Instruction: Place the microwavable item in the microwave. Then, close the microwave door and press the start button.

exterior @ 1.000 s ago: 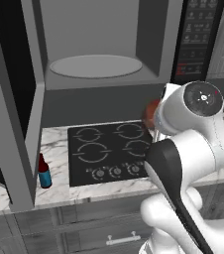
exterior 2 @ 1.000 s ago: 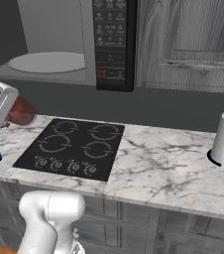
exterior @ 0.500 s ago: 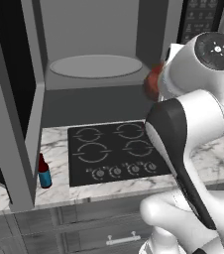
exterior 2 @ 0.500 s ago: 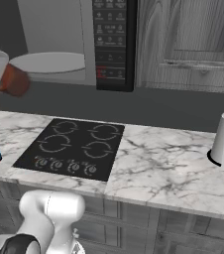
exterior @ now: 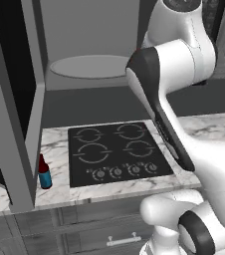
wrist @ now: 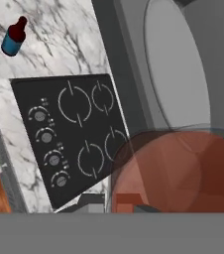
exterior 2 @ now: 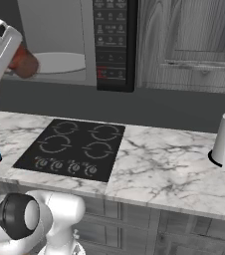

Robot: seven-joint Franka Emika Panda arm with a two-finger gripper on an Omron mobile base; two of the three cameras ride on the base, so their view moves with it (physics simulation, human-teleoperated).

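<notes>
Reddish-brown glassy-rimmed cup sits clamped in your shut pincer, seemingly at the grey microwave mouth; next, carry it inward over the round turntable plate.

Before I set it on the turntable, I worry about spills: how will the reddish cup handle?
The cup looks stiff, holding its round shape in the shut tool. Short and wide, it should sit steady on the flat turntable plate. Its clear glassy rim may be slippery and breakable, so lower it gently.
</notes>
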